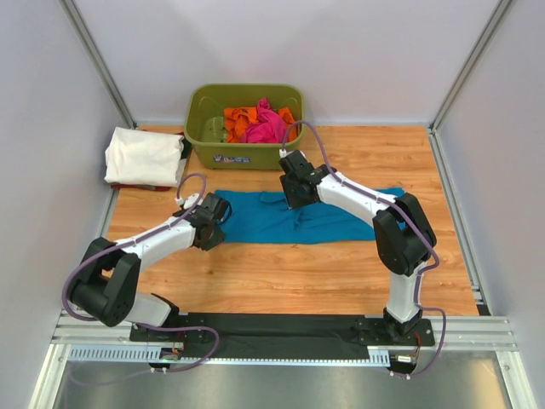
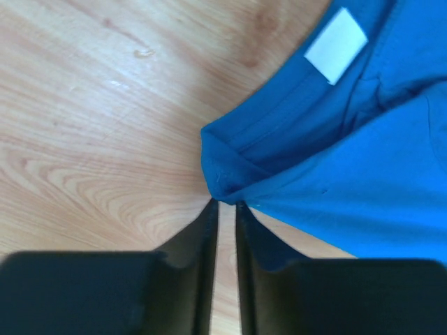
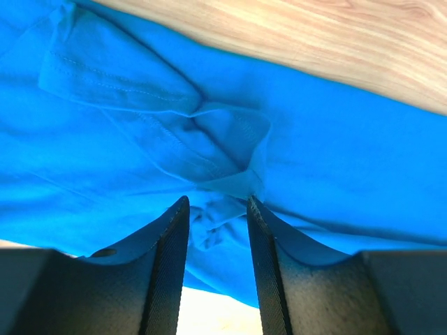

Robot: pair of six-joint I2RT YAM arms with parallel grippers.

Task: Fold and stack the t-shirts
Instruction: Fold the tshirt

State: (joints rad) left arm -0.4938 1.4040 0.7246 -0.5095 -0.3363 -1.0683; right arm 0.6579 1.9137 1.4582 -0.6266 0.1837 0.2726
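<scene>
A teal-blue t-shirt (image 1: 349,217) lies folded into a long strip across the middle of the table. My left gripper (image 1: 218,223) is at its left end. In the left wrist view the gripper (image 2: 225,204) is shut, with only a thin slit, pinching a puckered corner of the shirt (image 2: 363,174) near its white label (image 2: 336,45). My right gripper (image 1: 294,200) is over the strip's middle. Its jaws (image 3: 216,202) stand open astride a bunched wrinkle of the shirt (image 3: 335,160). A folded white t-shirt (image 1: 145,155) lies at the back left.
An olive-green tub (image 1: 204,128) stands at the back centre, holding a crumpled orange shirt (image 1: 238,121) and a pink shirt (image 1: 268,123). Bare wooden table (image 1: 281,273) shows in front of the teal shirt. Walls close in on both sides.
</scene>
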